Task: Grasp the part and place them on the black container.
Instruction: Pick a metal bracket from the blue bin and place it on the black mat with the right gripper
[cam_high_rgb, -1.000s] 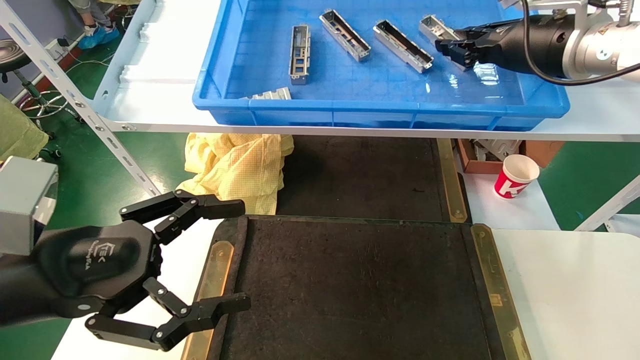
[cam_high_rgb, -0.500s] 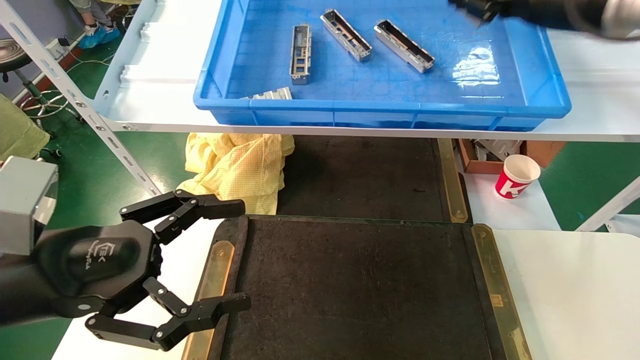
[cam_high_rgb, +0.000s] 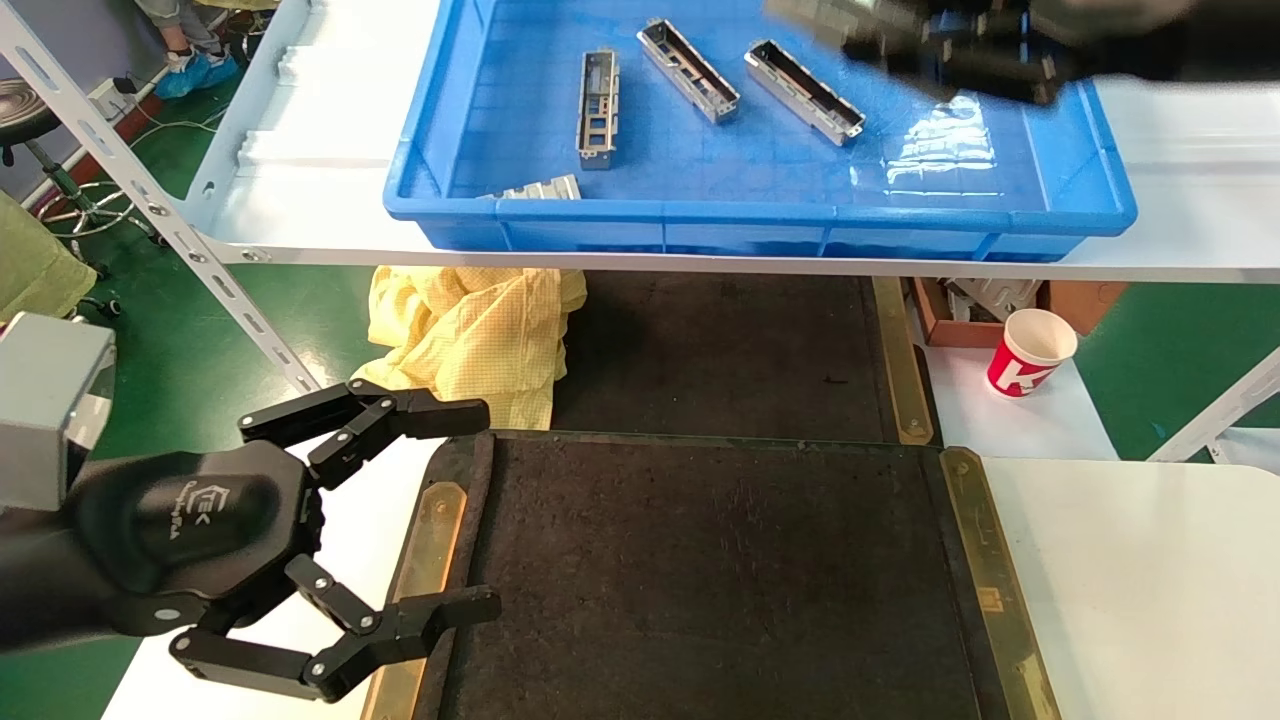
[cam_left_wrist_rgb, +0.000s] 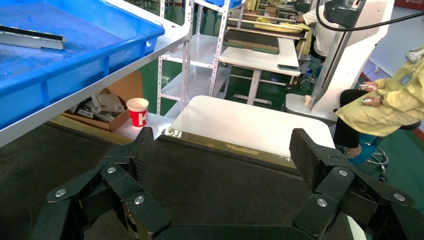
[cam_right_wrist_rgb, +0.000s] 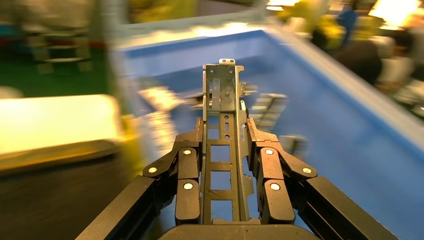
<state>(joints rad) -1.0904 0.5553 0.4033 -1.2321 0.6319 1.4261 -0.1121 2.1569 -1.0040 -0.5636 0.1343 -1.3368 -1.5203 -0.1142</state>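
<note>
My right gripper (cam_high_rgb: 885, 45) is above the far side of the blue crate (cam_high_rgb: 760, 215), blurred with motion. It is shut on a slim silver-grey part (cam_right_wrist_rgb: 220, 90), which lies lengthwise between the fingers and sticks out past the tips in the right wrist view (cam_right_wrist_rgb: 223, 131). Three more parts (cam_high_rgb: 598, 108) (cam_high_rgb: 690, 70) (cam_high_rgb: 805, 92) lie on the crate floor and another (cam_high_rgb: 540, 188) against its near wall. The black container (cam_high_rgb: 720, 580) with brass side strips lies in front of me, bare. My left gripper (cam_high_rgb: 485, 508) is open at its left edge, empty (cam_left_wrist_rgb: 223, 150).
A second black tray (cam_high_rgb: 720, 350) lies under the white shelf (cam_high_rgb: 300, 200). A yellow cloth (cam_high_rgb: 470, 330) is bunched at its left. A red paper cup (cam_high_rgb: 1030, 352) and a cardboard box (cam_high_rgb: 960, 310) stand to the right. A white table (cam_high_rgb: 1150, 580) adjoins the container.
My right gripper has lifted the part off the crate floor, risen to the top of the head view, then swung left. The left arm has not moved.
</note>
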